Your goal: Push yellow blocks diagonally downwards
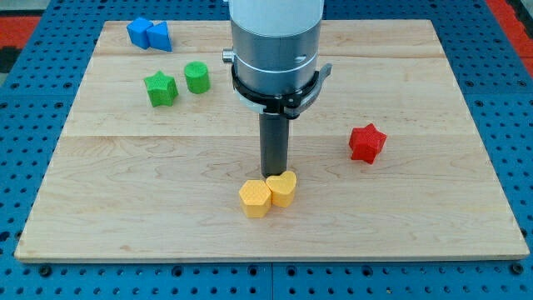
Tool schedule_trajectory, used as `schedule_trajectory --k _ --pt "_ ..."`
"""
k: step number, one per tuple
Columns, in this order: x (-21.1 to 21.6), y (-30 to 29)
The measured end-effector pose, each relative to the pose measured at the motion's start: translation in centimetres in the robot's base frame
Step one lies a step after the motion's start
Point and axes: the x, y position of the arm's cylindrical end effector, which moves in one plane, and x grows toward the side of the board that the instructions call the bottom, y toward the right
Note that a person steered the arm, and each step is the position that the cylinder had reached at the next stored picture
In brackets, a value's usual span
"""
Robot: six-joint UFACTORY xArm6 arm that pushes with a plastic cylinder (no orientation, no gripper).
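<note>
My tip point(273, 176) sits right at the top edge of the two touching yellow blocks: hexagon point(254, 198) and heart point(282, 189), lower centre of the board point(416, 208). No gripper, just the rod.

We see a pale wooden board point(433, 100) with smooth, matt planks and visible grain, matt plastic-looking yellow blocks point(268, 194), a red star block point(366, 142) and green blocks point(177, 84) of like finish, a brushed grey metal arm housing point(275, 42), and a blue perforated base point(33, 92).
</note>
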Motion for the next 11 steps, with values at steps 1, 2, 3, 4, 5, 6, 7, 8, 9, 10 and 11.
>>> schedule_trajectory --k 1,2,3,4,5,6,7,8,9,10,11 --pt "-0.5 4.4" --pt "1.1 6.9" --pt "3.3 0.0" --pt "3.1 -2.1" --pt "1.3 -2.4" --pt "-0.8 -3.2" --pt "1.0 -3.2" --pt "1.1 -5.2" --pt "0.7 -5.0" --pt "0.8 -4.7" --pt "0.8 -4.7"
